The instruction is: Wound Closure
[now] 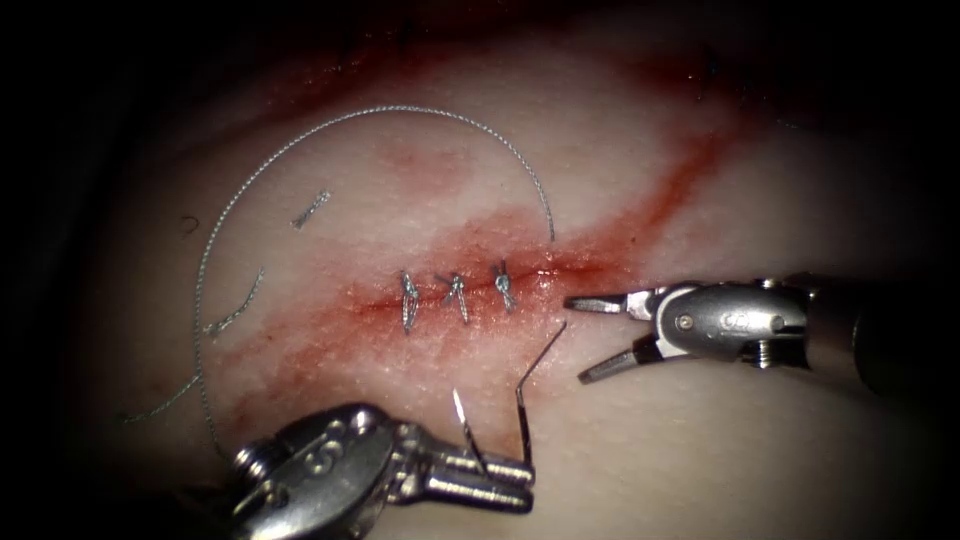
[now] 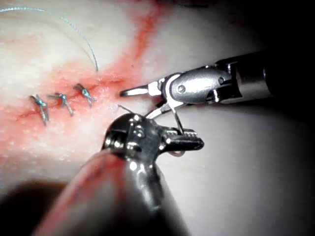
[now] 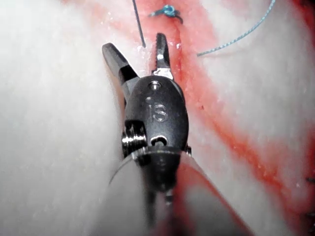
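A surgical training bench in a lab: pale tissue (image 1: 700, 450) streaked with red fluid (image 1: 680, 180), a cut (image 1: 480, 290) closed by three knotted stitches (image 1: 457, 292), loose thread (image 1: 330, 130) arcing above them, a steel end effector (image 1: 590, 338) just beside.

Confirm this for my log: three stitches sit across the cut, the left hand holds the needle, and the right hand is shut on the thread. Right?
One detail is wrong. In the endoscope view the right hand is open and holds nothing, beside the cut. The rest stands: three stitches cross the cut, and the left hand grips the needle, clear of the tissue.
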Tool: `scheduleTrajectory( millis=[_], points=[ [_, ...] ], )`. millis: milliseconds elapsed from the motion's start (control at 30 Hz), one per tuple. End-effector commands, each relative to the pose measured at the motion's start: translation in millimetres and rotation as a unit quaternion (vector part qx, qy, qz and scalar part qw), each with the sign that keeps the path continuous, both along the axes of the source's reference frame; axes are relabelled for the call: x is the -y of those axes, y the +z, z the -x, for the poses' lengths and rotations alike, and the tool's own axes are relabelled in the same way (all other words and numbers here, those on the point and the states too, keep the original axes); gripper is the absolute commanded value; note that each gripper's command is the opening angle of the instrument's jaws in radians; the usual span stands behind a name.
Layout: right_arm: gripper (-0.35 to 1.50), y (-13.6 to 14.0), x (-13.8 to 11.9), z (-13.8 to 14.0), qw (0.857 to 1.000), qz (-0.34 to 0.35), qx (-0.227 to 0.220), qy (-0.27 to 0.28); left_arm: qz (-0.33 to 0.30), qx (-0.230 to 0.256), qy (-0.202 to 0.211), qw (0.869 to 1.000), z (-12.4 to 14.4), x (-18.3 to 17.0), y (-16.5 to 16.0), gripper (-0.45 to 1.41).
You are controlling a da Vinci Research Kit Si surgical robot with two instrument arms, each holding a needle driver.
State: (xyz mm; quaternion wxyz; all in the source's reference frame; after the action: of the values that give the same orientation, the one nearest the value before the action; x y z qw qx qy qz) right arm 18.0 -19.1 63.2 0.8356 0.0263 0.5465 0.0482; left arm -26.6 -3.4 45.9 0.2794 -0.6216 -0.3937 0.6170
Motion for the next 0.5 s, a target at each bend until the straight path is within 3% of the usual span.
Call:
scheduleTrajectory(
  millis=[33, 167, 200, 233, 267, 500],
  points=[
    [0.64, 1.2, 0.3, -1.0, 1.000, 0.001, 0.004, -0.003, 0.003, 0.001, 0.001, 1.000, 0.6, 0.4, 0.2, -0.43],
    [0.52, 2.0, 0.2, -1.5, 1.000, 0.001, 0.012, -0.001, 0.021, -0.006, 0.009, 1.000, 0.5, 0.9, -1.6, -0.40],
    [0.42, 2.0, 0.2, -1.6, 1.000, -0.002, 0.012, 0.001, 0.023, -0.005, 0.009, 1.000, 0.5, 0.9, -1.9, -0.40],
    [0.14, 1.9, 0.3, -1.7, 1.000, -0.002, 0.012, 0.001, 0.025, -0.007, 0.008, 1.000, 0.5, 0.9, -2.3, -0.38],
    [-0.35, 1.7, 0.6, -1.8, 1.000, -0.008, 0.013, 0.002, 0.032, -0.008, 0.005, 0.999, 0.3, 0.9, -2.8, -0.38],
    [-0.35, 0.7, 1.7, -1.2, 0.998, -0.042, 0.043, -0.013, 0.088, -0.045, -0.027, 0.995, -1.7, -0.3, -3.8, -0.42]
  ],
)
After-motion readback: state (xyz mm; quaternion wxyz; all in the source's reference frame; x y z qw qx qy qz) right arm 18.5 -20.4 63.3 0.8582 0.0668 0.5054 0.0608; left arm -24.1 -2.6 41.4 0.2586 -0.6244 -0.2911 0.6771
